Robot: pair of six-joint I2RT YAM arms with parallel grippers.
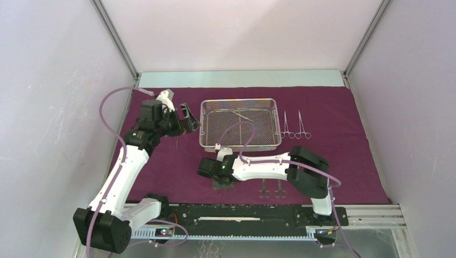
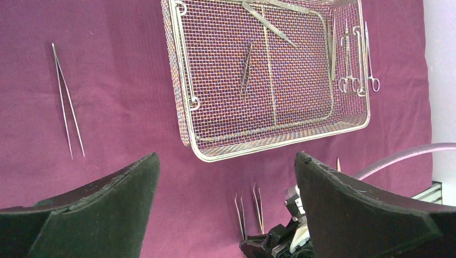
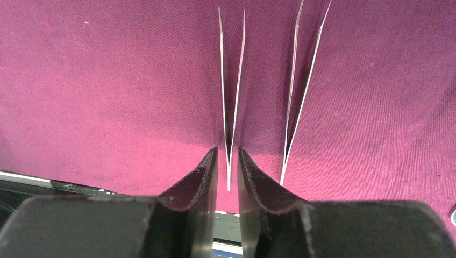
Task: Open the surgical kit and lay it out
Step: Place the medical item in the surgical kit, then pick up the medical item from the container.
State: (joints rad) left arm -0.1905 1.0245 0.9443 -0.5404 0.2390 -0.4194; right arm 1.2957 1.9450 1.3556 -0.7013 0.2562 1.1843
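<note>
At the near edge of the maroon cloth wrap [image 1: 344, 161], the right gripper [image 3: 227, 152] sits low with its fingers parted by a narrow gap. The joined end of a pair of tweezers [image 3: 229, 141] lies in that gap with a sliver of space on either side, its tips pointing away from the gripper. A second pair of tweezers [image 3: 289, 145] lies just beside it on the cloth, outside the fingers. Two ring-handled instruments [image 1: 264, 191] rest near the same edge, close under the right arm.

Farther in, the wire-mesh tray [image 1: 205, 124] stands on the cloth, and a slim instrument [image 2: 246, 70] lies on its floor. The left gripper [image 2: 227, 155] hovers beside the tray's left side, spread wide and holding nothing. A long pair of tweezers [image 2: 67, 102] lies apart on the cloth to its left. Two clamps [image 1: 293, 126] lie side by side just right of the tray. The cloth covers most of the surface [image 1: 242, 79].
</note>
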